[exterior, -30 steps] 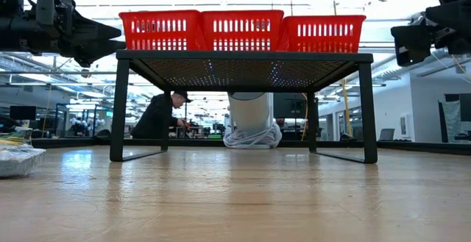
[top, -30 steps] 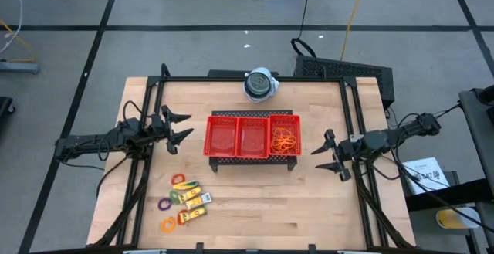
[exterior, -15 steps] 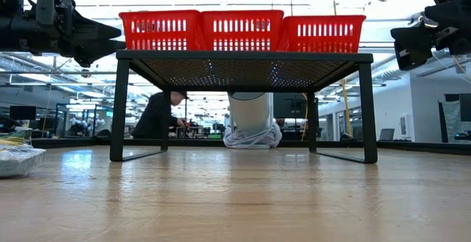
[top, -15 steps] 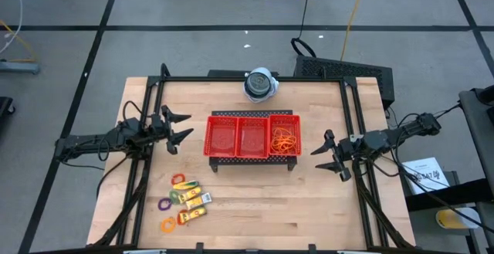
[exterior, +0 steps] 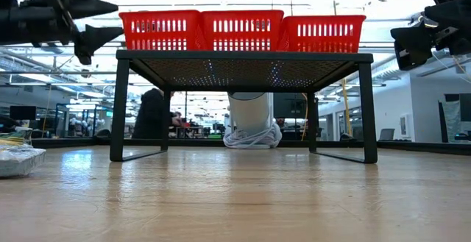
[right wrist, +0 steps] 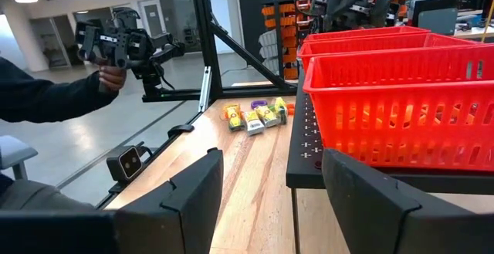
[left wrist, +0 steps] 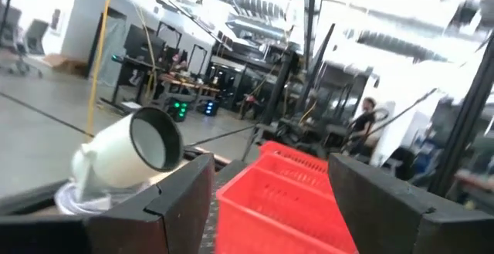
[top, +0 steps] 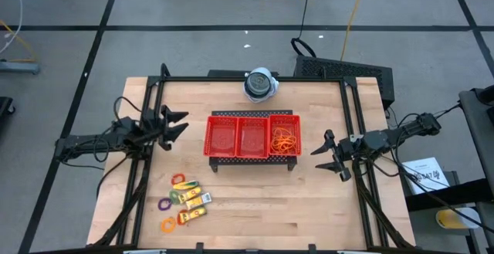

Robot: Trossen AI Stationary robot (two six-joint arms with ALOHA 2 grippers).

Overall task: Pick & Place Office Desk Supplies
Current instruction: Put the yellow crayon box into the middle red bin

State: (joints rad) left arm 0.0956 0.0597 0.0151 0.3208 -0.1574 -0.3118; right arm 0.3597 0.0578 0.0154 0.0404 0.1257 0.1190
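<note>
The supplies lie in a cluster near the table's front left: small yellow packets (top: 193,198) and coloured rings (top: 168,214), also seen as packets (right wrist: 255,115). Orange rubber bands (top: 284,140) lie in the right compartment of the red tray (top: 252,116). The tray rests on a black perforated stand (exterior: 243,69). My left gripper (top: 185,122) hovers open, left of the tray and above table height; in the low view (exterior: 119,19) its fingers sit one over the other. My right gripper (top: 324,154) hovers open to the right of the tray (right wrist: 270,208). Neither holds anything.
A round white-grey device (top: 261,84) stands at the table's far edge behind the tray, and shows under the stand (exterior: 252,121). Black frame rails (top: 147,130) run along both table sides. Bare wood lies in front of the stand (top: 262,208).
My left gripper has rolled about its pointing line and tipped its fingers upward, rising slightly beside the tray; in the low view its fingers now stand one above the other. It stays open with nothing in it.
</note>
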